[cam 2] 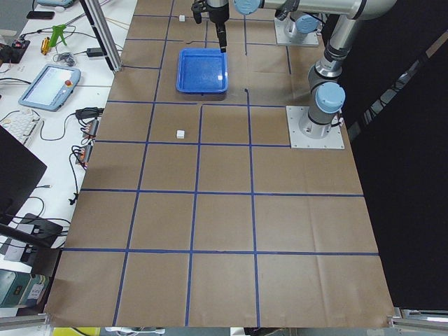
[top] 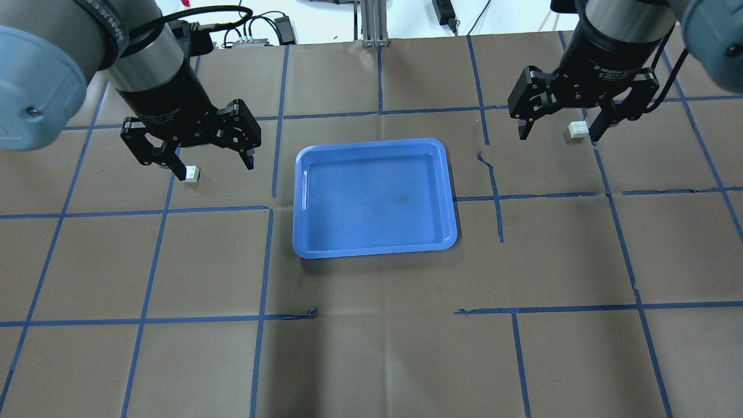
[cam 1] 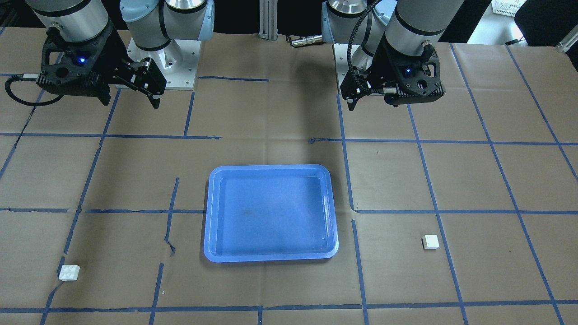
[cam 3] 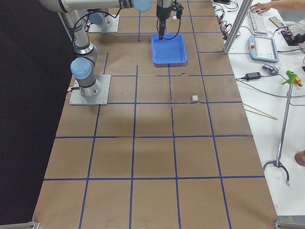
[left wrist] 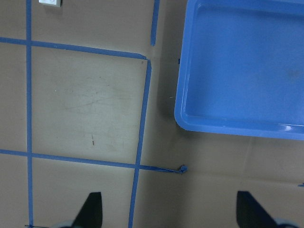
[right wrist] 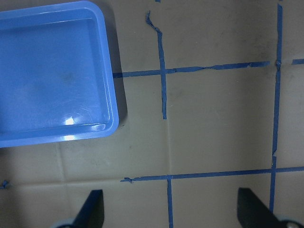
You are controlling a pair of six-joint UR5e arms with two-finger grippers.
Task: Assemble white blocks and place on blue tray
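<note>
The blue tray [top: 374, 197] lies empty at the table's middle and also shows in the front view [cam 1: 271, 212]. One white block [top: 191, 173] lies on the paper left of the tray; in the front view [cam 1: 430, 241] it is on the right. The other white block [top: 577, 129] lies far right of the tray, at the front view's lower left [cam 1: 69, 272]. My left gripper [top: 212, 165] and right gripper [top: 558, 136] hover high above the table, both open and empty. The left wrist view shows the tray [left wrist: 242, 66] and a block [left wrist: 50, 2] at its top edge.
Brown paper with blue tape lines [top: 261, 261] covers the table. The arm bases [cam 1: 162, 63] stand at the robot's side. Benches with a teach pendant [cam 2: 49, 84] and cables run along the far side. A grabber tool [cam 3: 283, 124] lies on that bench.
</note>
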